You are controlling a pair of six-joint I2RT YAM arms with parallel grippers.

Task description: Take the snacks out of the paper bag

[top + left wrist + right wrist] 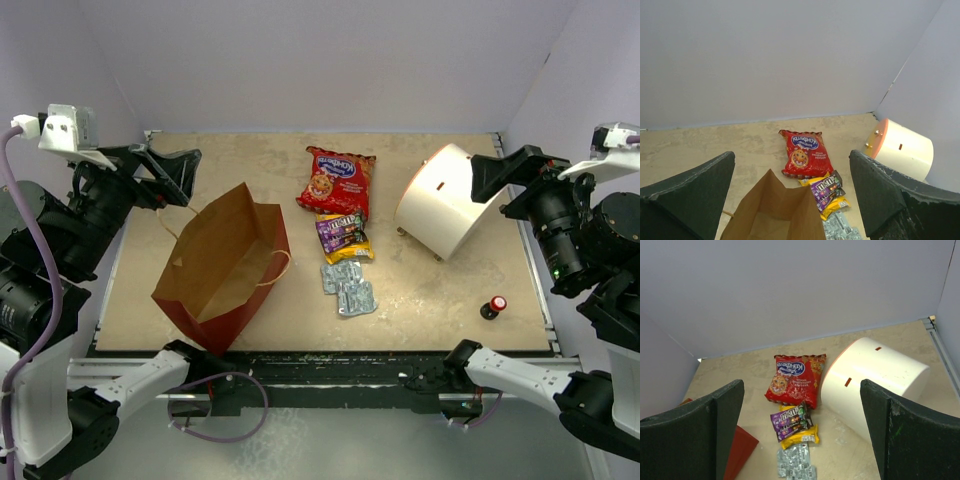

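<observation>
Tan table [440, 300], paper bag [775, 215] cropped below

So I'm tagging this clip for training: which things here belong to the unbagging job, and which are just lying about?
Job: paper bag, cookie bag, candy packet, foil packs.
Lying about: white cylinder, red-capped object.
</observation>
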